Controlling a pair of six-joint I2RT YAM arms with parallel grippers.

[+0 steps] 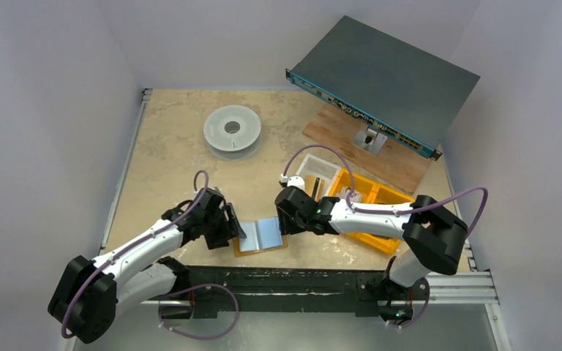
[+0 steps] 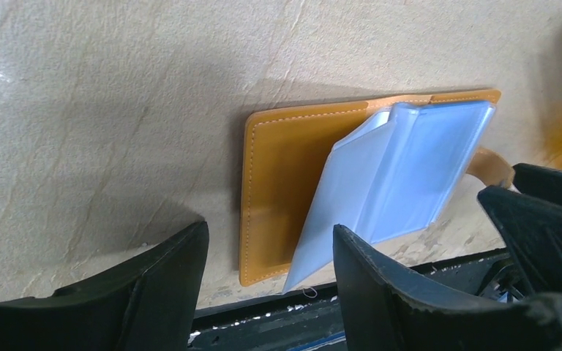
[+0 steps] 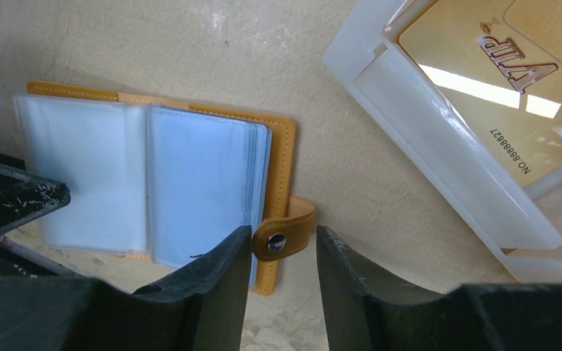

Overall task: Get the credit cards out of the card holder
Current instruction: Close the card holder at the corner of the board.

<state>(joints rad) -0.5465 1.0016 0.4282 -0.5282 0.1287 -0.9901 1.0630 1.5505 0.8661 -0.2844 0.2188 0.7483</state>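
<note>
Card holder (image 1: 261, 235) open flat on bench (image 1: 168, 146) at six o'clock near front edge, clear sleeves (image 2: 388, 168) fanned up. Left jaws apart at its nine o'clock, holding nothing. Right jaws apart at three o'clock, straddling snap tab (image 3: 284, 238), not clamped.

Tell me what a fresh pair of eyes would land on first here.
First, the mustard card holder lying open at the table's near edge, its clear sleeves fanned up, with the open left gripper and open right gripper on either side of it. Next, the gold VIP card in the clear tray just past the holder on the right, and the big grey box overhanging the far right corner.
</note>
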